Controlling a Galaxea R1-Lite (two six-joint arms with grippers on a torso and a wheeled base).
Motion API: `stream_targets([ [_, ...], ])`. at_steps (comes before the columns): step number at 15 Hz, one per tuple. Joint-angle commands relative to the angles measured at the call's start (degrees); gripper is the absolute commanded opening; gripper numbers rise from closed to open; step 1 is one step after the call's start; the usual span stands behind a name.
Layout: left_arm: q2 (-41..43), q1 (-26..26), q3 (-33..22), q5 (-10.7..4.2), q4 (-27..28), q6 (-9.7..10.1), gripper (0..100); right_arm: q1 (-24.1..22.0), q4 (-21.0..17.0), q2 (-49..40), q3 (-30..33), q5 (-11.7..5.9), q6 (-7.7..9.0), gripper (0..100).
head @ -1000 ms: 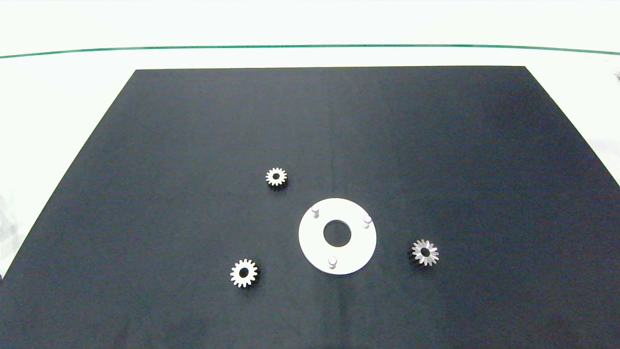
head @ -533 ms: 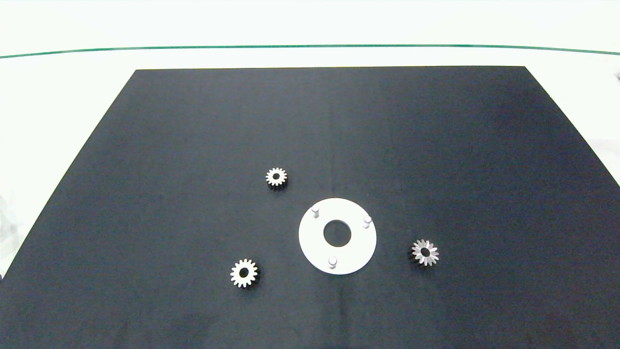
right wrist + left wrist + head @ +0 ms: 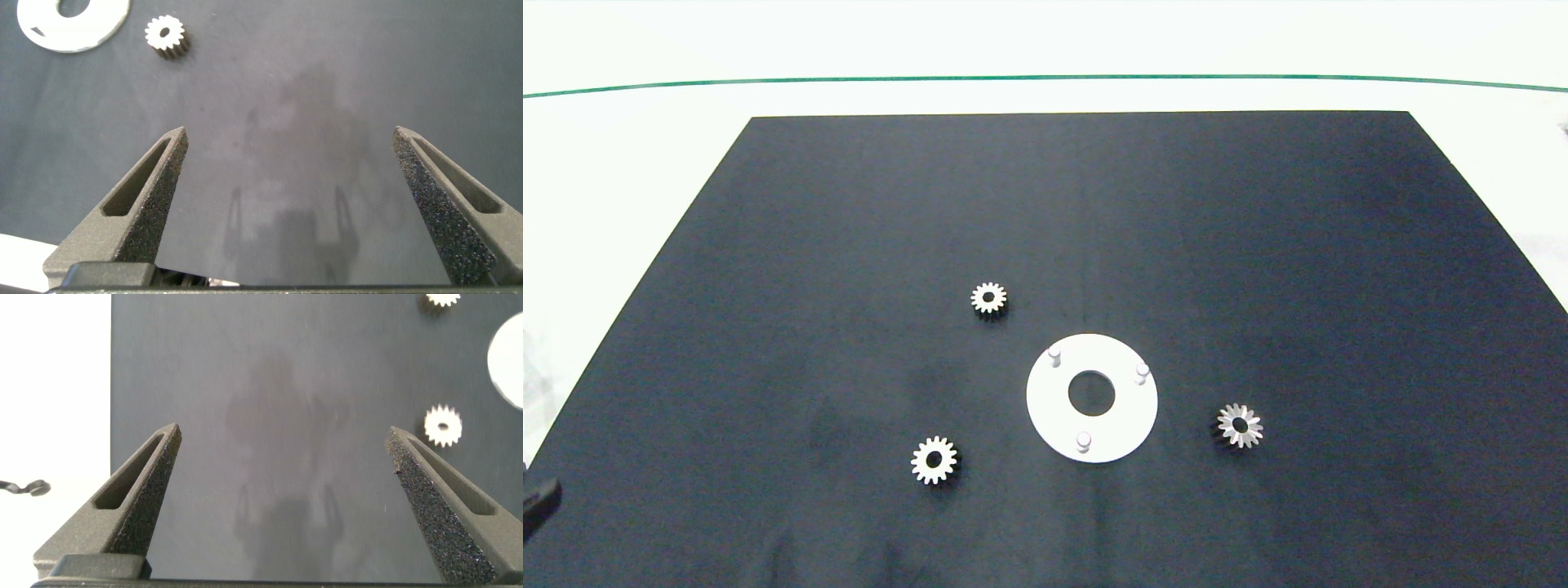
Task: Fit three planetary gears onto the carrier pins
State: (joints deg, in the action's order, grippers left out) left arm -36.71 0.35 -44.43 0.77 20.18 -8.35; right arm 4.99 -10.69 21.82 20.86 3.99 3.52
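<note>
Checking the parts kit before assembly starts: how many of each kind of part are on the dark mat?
Planetary gears: 3, all loose on the dark mat
Carrier pins: 3, all bare
White disc: 1
Total: 7

surface: black mat (image 3: pixel 1094 212) | under it: white table (image 3: pixel 621 163) | far edge: thin green line (image 3: pixel 1045 78)

left gripper (image 3: pixel 283 469) jaws wide apart | right gripper (image 3: pixel 288 167) jaws wide apart
</note>
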Motion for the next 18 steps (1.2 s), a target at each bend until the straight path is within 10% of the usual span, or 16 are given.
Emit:
stream_targets([
  [1,-23.5,0.7,-22.5,-0.5,17.3,-1.58,100,9.6,-0.4,18.1,10.0,0.5,0.61,100],
  [18,-32.4,-6.9,-24.6,-3.14,21.4,1.23,100,14.3,-0.6,55.1,30.1,-4.25,15.2,100],
])
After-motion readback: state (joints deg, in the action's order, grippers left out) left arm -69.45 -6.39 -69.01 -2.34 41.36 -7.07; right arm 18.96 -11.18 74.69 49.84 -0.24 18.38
